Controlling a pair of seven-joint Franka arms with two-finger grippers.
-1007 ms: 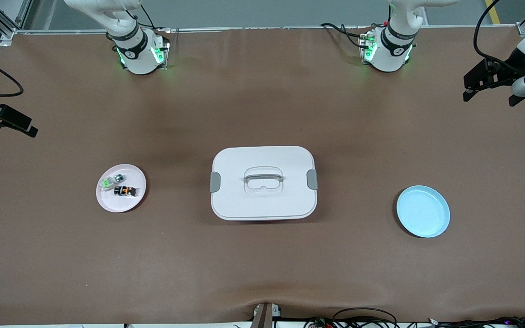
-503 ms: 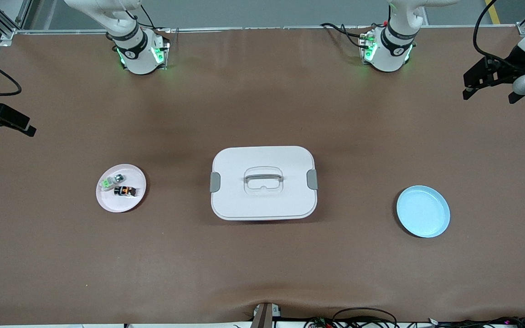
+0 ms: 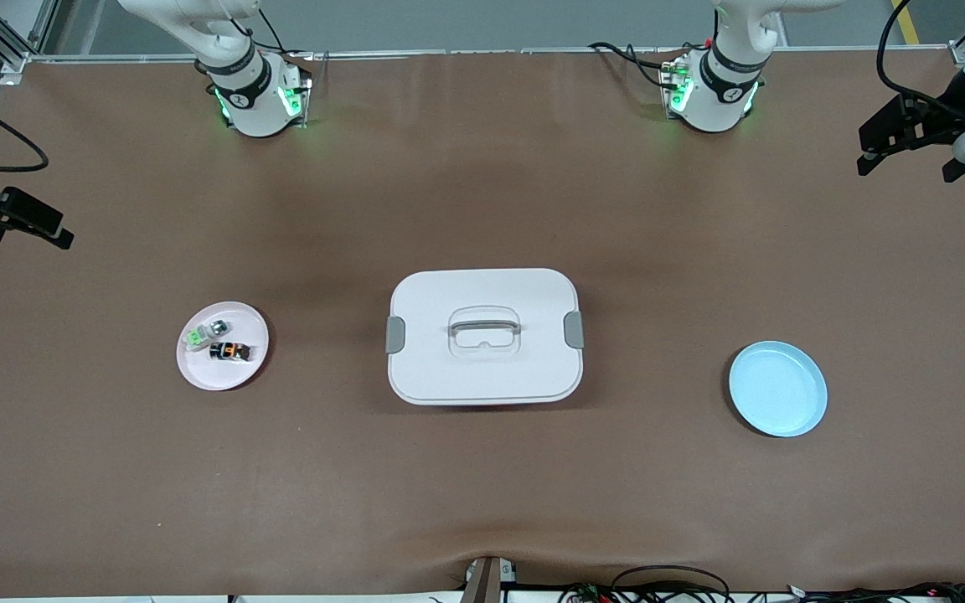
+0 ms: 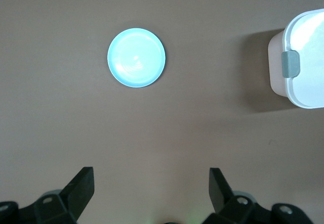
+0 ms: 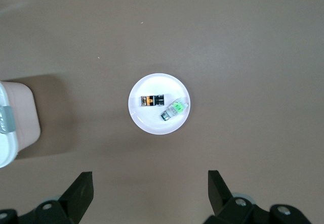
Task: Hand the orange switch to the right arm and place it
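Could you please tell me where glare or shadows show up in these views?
Left wrist view: bright glare on the blue plate and on the white box, which casts a dark shadow on the table. Right wrist view: the pink plate looks washed out. Front view: soft, broad shadows above the box.

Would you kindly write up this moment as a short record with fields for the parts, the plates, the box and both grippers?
orange switch: lying on the pink plate, beside the green-and-white part
blue plate: nothing on it, toward the left arm's end
white lidded box: between the two plates, lid on
left gripper: fingers open, holding nothing, up over the table's left-arm end
right gripper: fingers open, holding nothing, up over the table's right-arm end
progress: switch not yet picked up
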